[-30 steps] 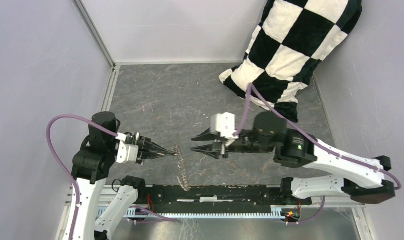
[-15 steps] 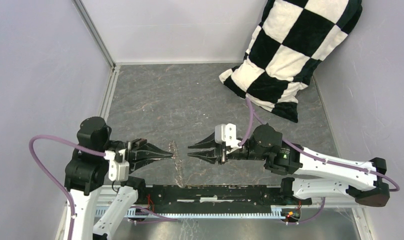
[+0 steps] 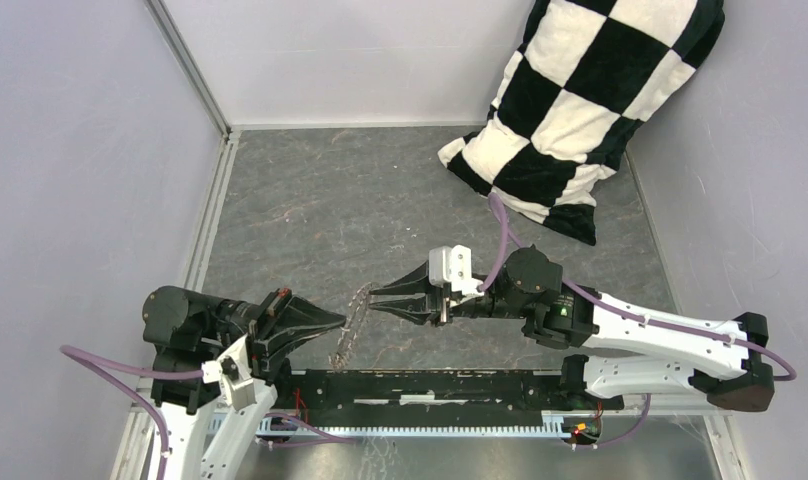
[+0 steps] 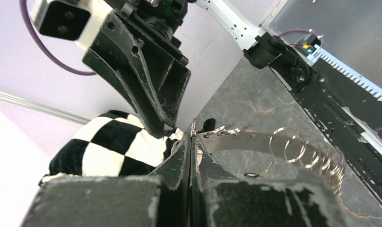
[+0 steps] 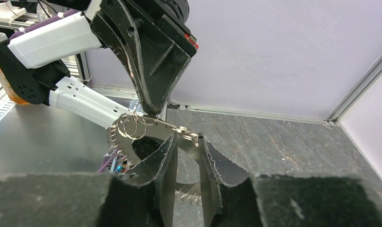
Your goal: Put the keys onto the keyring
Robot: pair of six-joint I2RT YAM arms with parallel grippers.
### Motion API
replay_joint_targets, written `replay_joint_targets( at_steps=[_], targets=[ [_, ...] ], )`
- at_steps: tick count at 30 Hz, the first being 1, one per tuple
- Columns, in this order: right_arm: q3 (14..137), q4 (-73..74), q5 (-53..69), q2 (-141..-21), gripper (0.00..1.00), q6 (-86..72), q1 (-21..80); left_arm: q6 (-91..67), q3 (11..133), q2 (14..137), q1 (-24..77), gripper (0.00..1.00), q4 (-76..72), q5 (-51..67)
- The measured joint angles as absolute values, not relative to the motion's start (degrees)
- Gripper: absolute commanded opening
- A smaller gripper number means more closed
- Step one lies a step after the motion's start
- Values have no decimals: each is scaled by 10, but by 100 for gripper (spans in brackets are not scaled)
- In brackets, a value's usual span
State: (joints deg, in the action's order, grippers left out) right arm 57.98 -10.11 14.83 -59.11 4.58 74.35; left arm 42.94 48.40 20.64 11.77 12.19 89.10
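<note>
The left arm [image 3: 190, 320], matte black joints on white links with a purple cable looping below it, lies folded low at the near-left corner, its forearm roughly level and pointing right. The left gripper [image 3: 338, 320] has its black, scuffed, wedge-shaped fingers [image 4: 177, 161] pressed flat together, pinching one edge of the keyring [image 3: 348, 335], which is lifted off the table [image 3: 310, 200] between the two grippers. Up close the keyring [image 4: 236, 139] is a flat, polished, curved metal band strung with thin wire split rings [image 4: 293, 146] packed side by side. A tiny key [image 4: 260, 171] with a dark head and a thin silvery blade shows just under the band; whether it hangs from it cannot be told. The right gripper [image 3: 373, 300] meets the ring from the other side, its fingers [image 5: 165, 156] a little apart with the band at their tips; whether they pinch it is unclear. The right arm [image 3: 640, 335] reaches low and long leftward from its base. The table is dark, veined, slate-like stone. At the far right a soft black-and-cream chequered pillow [image 3: 580, 100] leans against the wall.
</note>
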Motion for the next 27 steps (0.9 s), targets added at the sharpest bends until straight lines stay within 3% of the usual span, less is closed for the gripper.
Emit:
replay_joint_targets(
  at_steps=[20,27],
  targets=[
    [584,-88,147,-586,28,50,743,427,538,241,120,2,186,891],
    [584,-73,115,-566,37,58,743,361,555,313,120,2,238,881]
  ],
)
